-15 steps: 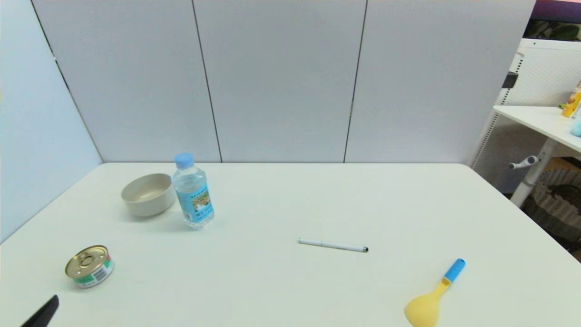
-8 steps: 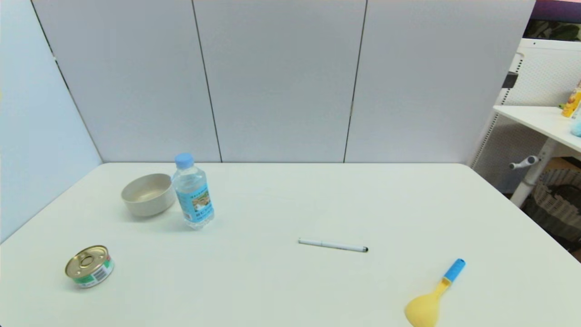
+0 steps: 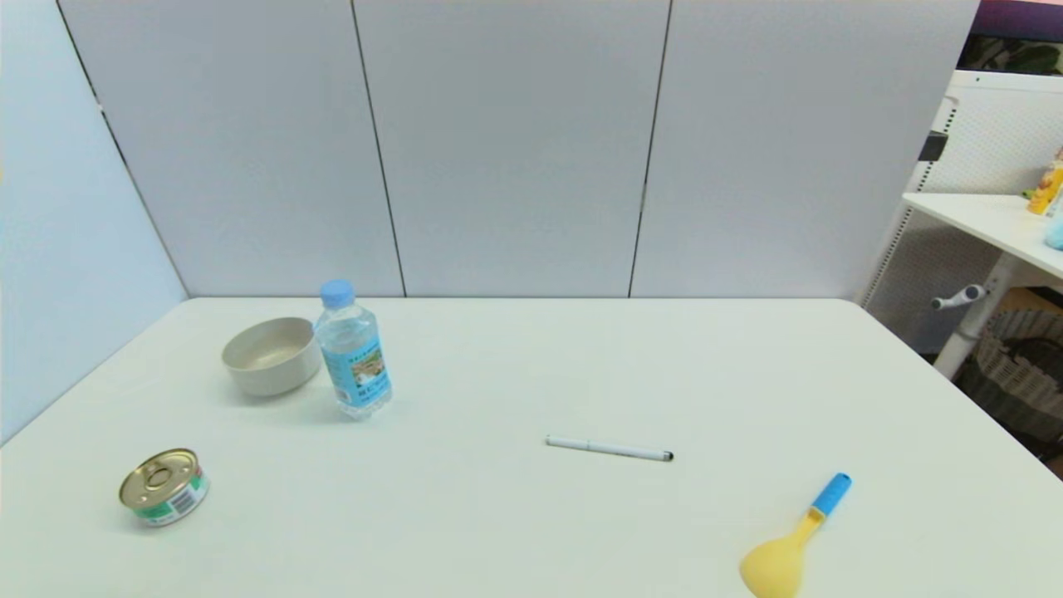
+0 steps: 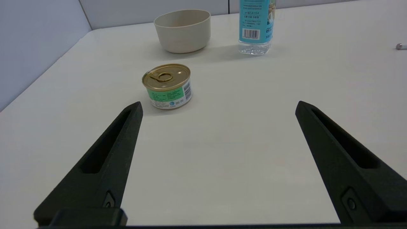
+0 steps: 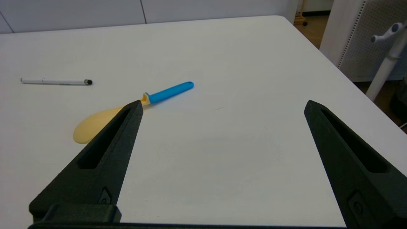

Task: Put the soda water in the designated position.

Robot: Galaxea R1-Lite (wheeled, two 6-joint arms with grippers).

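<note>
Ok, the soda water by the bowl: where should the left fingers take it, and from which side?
Grip the soda water around its labelled body, below the blue cap. It stands upright, so a level approach from the robot's side probably suits best. The bowl sits close on its left, leaving little room there. The left gripper is open and empty, near the can.

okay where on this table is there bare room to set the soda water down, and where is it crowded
The widest bare patch is the white table right of the soda water and beyond the pen, reaching the far right corner. Another lies between the can and the pen. Crowded: the far left, where the bottle stands right beside the bowl, and the near right around the spoon.
</note>
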